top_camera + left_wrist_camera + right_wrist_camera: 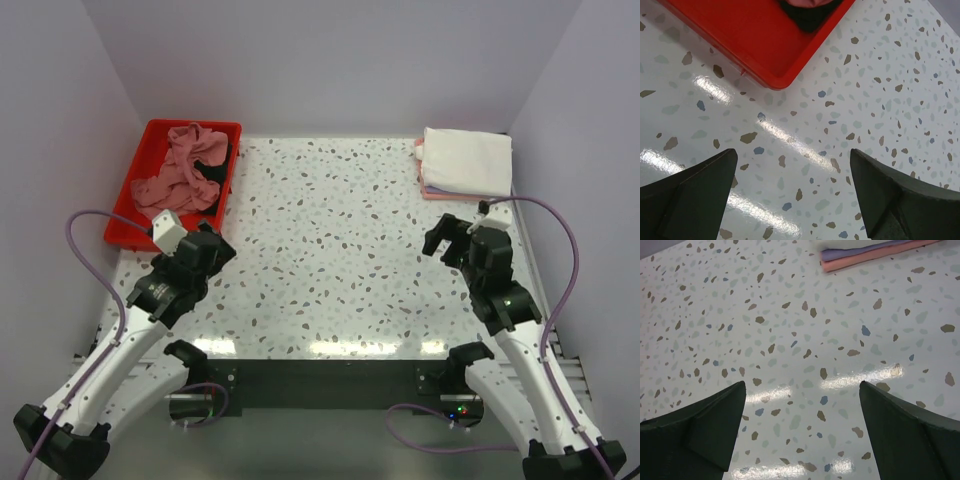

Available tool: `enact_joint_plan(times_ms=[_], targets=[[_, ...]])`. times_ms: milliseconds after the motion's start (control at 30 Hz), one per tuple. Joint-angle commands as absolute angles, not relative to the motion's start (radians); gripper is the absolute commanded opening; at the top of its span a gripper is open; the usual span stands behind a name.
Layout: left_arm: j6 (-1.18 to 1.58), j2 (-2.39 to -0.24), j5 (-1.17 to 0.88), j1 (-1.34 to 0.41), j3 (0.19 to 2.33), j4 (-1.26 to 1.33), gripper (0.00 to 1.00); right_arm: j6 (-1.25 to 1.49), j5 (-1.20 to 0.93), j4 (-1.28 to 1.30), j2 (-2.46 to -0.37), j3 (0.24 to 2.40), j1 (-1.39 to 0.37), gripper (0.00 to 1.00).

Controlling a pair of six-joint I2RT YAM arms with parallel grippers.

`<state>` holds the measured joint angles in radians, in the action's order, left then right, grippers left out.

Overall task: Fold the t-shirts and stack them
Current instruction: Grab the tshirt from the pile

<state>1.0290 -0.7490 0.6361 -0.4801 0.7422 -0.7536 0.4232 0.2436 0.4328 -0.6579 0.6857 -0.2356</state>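
My left black two-finger claw (792,167) stands spread wide and empty; my right black two-finger claw (802,392) does too, both seemingly tilted downward.

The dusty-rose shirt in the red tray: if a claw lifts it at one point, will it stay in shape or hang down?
Probably it hangs limp: the dusty-rose shirt lies crumpled in soft folds. It looks tangled with a black shirt, so that may drag along.

Beyond the black left fingers (690,200) sit a red tray (750,45), a dusty-rose shirt (185,165) and a black shirt (810,17). Beyond the right fingers (695,430), a white shirt (468,160) tops a lilac shirt (860,252) and a pink shirt (880,256). The table (340,250) is white with brown speckles.
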Motion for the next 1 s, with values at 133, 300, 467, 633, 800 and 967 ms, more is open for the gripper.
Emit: enact_joint_plan(times_ms=[133, 300, 467, 633, 800, 967], targets=[[0.988, -0.793, 0.629, -0.477, 0.773, -0.675, 1.0, 0.43, 0.206, 0.364, -0.624, 0.669, -0.236, 0.99], [1.003, -0.874, 0.667, -0.474, 0.764, -0.572, 1.0, 0.425, 0.163, 0.328, -0.62, 0.63, -0.235, 0.99], [0.94, -1.046, 0.666, -0.416, 0.853, -0.517, 1.0, 0.43, 0.125, 0.309, -0.633, 0.615, -0.235, 0.99], [0.832, -1.149, 0.563, -0.26, 0.931, -0.465, 1.0, 0.42, 0.107, 0.338, -0.661, 0.632, -0.236, 0.99], [0.735, -1.242, 0.389, -0.118, 0.956, -0.316, 1.0, 0.41, 0.041, 0.334, -0.696, 0.629, -0.236, 0.99], [0.628, -1.398, 0.303, 0.029, 1.028, -0.162, 1.0, 0.42, 0.002, 0.311, -0.739, 0.623, -0.236, 0.99]])
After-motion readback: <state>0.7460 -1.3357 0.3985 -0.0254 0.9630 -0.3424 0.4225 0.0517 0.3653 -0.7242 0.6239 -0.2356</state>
